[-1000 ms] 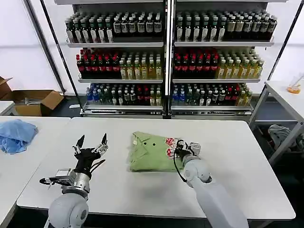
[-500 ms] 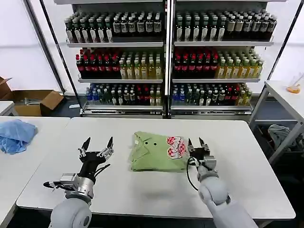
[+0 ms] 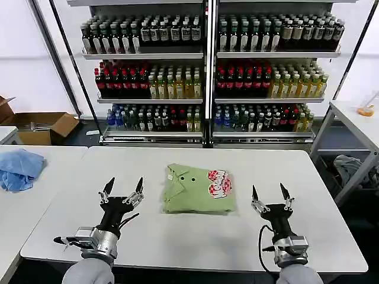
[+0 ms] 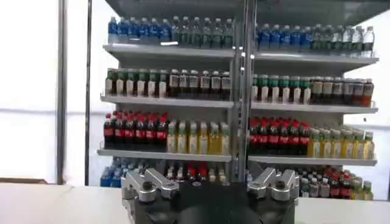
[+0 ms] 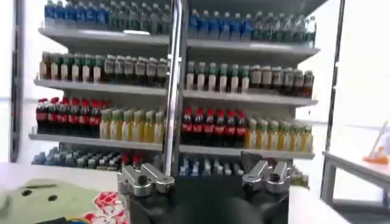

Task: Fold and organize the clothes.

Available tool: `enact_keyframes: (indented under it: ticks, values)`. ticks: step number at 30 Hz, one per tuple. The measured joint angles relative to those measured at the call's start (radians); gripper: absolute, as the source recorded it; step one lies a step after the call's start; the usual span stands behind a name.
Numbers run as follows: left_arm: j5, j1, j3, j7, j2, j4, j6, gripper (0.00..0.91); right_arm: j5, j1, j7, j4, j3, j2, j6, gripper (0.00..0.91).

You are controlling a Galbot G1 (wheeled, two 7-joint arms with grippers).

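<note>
Polo shirt (image 3: pixel 198 190) lies folded at frame centre on the white table (image 3: pixel 308 177), long axis left-right, collar toward frame left, red-and-white print at right. Left gripper (image 3: pixel 123 191) lower left, right gripper (image 3: pixel 270 197) lower right; both spread wide, empty, clear of cloth. Judgement: fold looks done; lift both straight up so no edge snags.

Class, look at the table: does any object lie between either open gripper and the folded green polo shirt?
Nothing visible does. Bare table separates the left gripper and the right gripper from the polo shirt.
</note>
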Motion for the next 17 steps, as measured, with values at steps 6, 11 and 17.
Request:
enact_keyframes:
  ticks: [6, 11, 17]
  values:
    - [0.005, 0.028, -0.009, 0.003, -0.002, -0.019, -0.002, 0.907, -0.026, -0.071, -0.009, 0.069, 0.034, -0.003, 0.022, 0.907]
    - [0.008, 0.049, -0.016, 0.007, -0.001, -0.034, -0.005, 0.907, -0.044, -0.103, -0.009, 0.111, 0.058, -0.009, 0.036, 0.907]
    - [0.016, 0.07, -0.021, 0.005, -0.009, -0.048, -0.006, 0.907, -0.055, -0.125, -0.004, 0.137, 0.075, -0.011, 0.047, 0.907]
